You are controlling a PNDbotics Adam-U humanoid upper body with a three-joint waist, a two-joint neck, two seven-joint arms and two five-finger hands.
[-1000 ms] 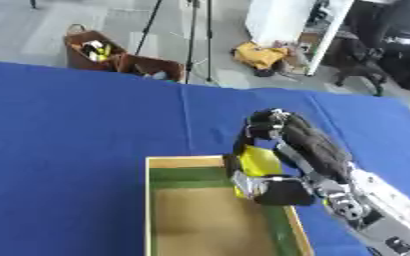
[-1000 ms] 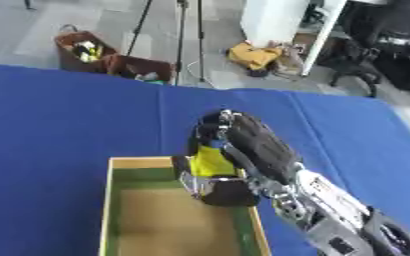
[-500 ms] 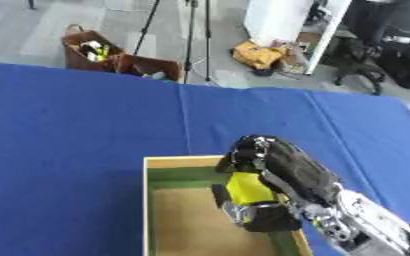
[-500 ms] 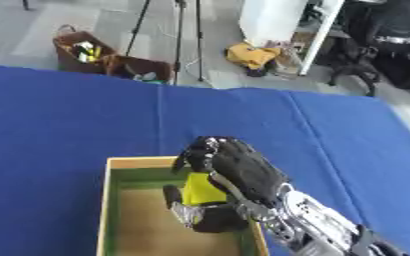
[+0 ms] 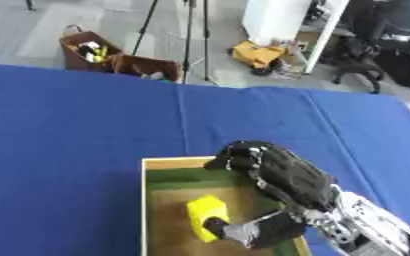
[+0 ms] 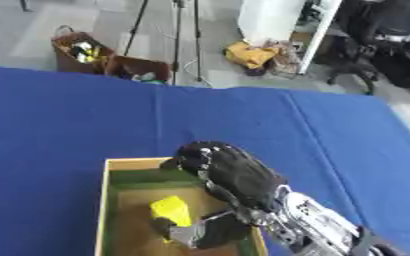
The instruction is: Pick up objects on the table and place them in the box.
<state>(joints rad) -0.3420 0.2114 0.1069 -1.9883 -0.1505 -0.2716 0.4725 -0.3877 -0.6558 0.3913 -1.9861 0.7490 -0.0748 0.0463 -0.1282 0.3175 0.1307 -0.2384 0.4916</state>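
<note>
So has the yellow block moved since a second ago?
Yes. The yellow block has gone from the box's far rim down inside it, the right hand beside it.

Lab or workshop: tripod (image 5: 191, 40), office chair (image 5: 366, 55), grey floor (image 5: 60, 15).

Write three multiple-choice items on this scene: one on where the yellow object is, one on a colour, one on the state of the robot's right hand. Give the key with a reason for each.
1. Where is the yellow object?
A. On the cloth left of the box
B. Inside the box
C. On the floor beyond the table

2. What colour is the table cover?
A. Blue
B. Red
C. White

3. How is the right hand placed?
A. Flat on the cloth, away from the box
B. Out of view
C. Over the box, its thumb at the yellow object

Key:
1. B, it sits within the box walls, on the brown floor.
2. A, the cloth all around the box is blue.
3. C, the hand hangs above the box's right side, its thumb touching the object.
</note>
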